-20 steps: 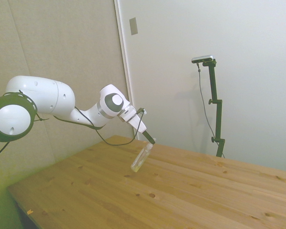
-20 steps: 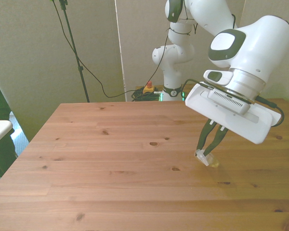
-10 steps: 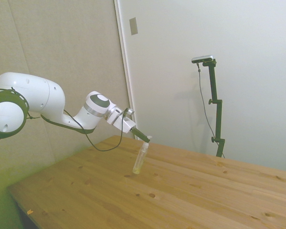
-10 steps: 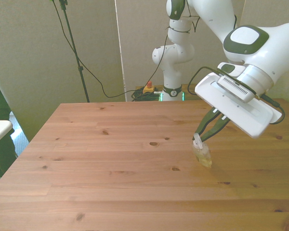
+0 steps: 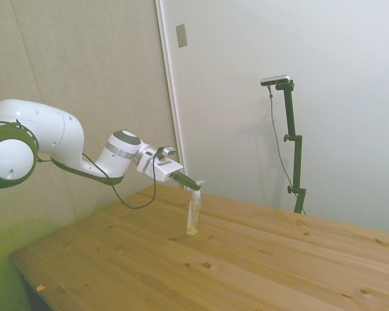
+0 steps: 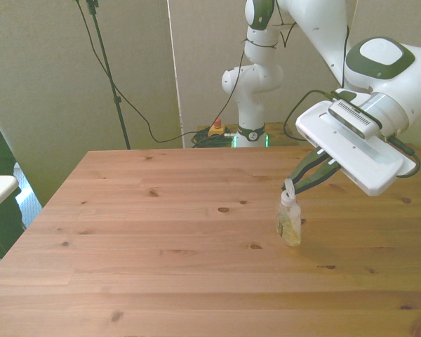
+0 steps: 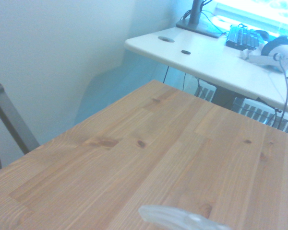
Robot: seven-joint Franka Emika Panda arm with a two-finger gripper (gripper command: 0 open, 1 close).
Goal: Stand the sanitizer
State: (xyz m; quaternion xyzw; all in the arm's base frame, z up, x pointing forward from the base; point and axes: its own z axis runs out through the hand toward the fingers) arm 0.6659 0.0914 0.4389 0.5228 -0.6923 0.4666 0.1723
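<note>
Gripper sits at the white pump top of the sanitizer, fingers drawn narrow and closed on the top or neck; contact is seen in the front view and agrees with the side view, where the gripper meets the bottle's upper end. Arm reaches in nearly level, wrist tilted so the fingers come at the cap from the side and slightly above.

Sanitizer stands upright or very nearly so, base on the wooden surface. Position: toward the front view's right, roughly mid-depth, well apart from every edge. Pale yellowish liquid is settled in the lower part of the bottle. Wrist view shows only a blurred clear piece at the frame edge, likely part of the bottle, plus bare planks and, beyond them, a dark camera stand and a white desk with a keyboard, monitor stand and headset.

Progress, judged: main step looks essentially done, bottle vertical with base down. Left: 1 release and 1 retreat. Whether the base lies fully flat cannot be told from these views. Risk: the bottle is slim and light, so a sideways drag on opening could tip it.
</note>
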